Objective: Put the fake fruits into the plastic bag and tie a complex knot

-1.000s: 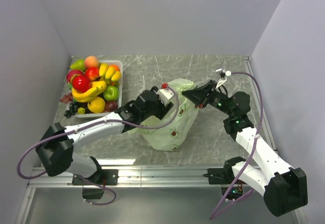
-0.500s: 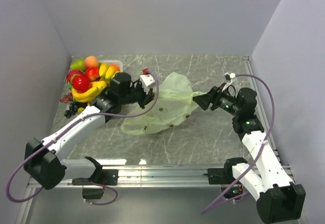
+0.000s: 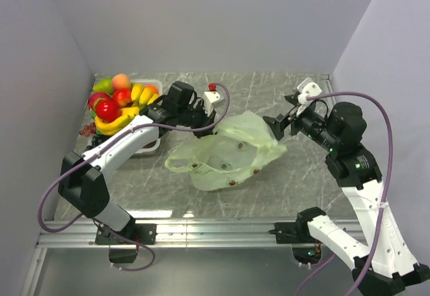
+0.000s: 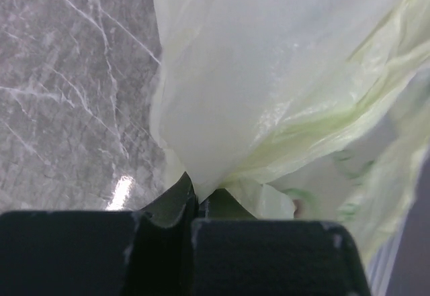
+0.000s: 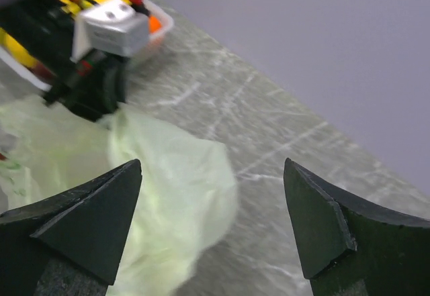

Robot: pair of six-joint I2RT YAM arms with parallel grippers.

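Observation:
The pale-green plastic bag (image 3: 225, 155) lies crumpled mid-table, a loop handle (image 3: 176, 164) spread to its left. My left gripper (image 3: 205, 125) is shut on the bag's far edge; in the left wrist view the film (image 4: 269, 74) is pinched between the fingertips (image 4: 181, 199). My right gripper (image 3: 277, 127) hovers open just right of the bag and holds nothing. In the right wrist view its gripper (image 5: 212, 168) is spread wide over the bag (image 5: 168, 182). The fake fruits (image 3: 121, 108) are piled in a tray at the back left. No knot is in view.
The clear tray (image 3: 156, 84) sits against the left wall, with dark grapes (image 3: 94, 145) beside its near edge. White walls close in the back and both sides. A metal rail (image 3: 222, 227) runs along the near edge. Purple cables loop off both arms.
The right gripper has opened, let go of the bag and drawn back to the right. The left gripper has shut on the bag's edge and risen a little. The bag has sagged flatter.

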